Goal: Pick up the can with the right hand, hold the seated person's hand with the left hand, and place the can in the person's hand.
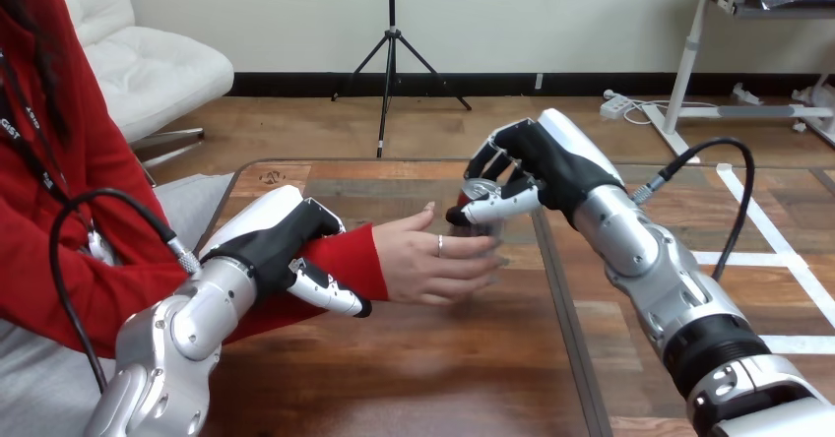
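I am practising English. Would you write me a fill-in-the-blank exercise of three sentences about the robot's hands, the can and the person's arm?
1. The robot's right hand is curled round the ____ .
2. The robot's left hand is over the person's forearm, which is in a ____ sleeve.
3. The person's hand reaches in from the view's ____ side.
Missing words: can; red; left.

Bright red sleeve (340, 260) over the brown, wood-grained bench (443, 358)! Left hand (281, 245): black under white shells. Right hand (537, 166): same black and white, silver forearm behind. The can (482, 193) shows a silvery top.
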Available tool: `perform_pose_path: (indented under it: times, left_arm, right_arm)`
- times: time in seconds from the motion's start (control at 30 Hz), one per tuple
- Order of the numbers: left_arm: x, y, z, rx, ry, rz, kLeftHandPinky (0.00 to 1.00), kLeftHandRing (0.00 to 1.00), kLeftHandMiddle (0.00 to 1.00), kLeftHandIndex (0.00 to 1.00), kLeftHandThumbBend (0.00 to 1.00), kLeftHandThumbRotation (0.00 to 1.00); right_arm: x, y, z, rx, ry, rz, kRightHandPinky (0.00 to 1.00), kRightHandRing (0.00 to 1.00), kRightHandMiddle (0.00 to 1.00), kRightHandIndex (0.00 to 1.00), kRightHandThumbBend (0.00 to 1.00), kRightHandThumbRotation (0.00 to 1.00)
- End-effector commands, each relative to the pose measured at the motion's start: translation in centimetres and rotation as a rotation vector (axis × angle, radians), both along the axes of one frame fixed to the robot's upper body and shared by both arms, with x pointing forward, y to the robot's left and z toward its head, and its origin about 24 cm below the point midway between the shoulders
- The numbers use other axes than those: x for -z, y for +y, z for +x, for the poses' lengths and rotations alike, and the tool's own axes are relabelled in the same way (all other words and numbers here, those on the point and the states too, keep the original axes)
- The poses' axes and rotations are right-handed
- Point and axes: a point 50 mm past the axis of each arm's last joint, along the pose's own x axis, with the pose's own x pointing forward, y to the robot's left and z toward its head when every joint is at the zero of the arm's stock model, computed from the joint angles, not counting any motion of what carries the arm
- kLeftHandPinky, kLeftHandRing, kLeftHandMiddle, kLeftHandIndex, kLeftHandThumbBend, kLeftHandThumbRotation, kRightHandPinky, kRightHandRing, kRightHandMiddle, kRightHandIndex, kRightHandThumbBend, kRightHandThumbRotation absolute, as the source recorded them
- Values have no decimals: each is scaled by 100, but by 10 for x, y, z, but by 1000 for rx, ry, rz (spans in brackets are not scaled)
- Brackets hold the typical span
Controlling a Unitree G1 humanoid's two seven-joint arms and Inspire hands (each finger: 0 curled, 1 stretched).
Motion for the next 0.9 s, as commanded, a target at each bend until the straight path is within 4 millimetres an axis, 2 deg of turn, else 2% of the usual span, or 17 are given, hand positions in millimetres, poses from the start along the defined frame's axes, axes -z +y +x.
perform_pose_path:
  times: [0.0,0.87]
  left_arm:
    - [-168,-69,19,267,-661,-222,20,26,34,36,59,0]
    - [-158,-62,19,249,-592,-188,20,27,35,37,61,0]
  right_arm:
    - [-212,88,6,-279,-677,110,29,33,38,42,68,0]
    - [-220,97,-4,-300,-690,110,29,33,38,42,67,0]
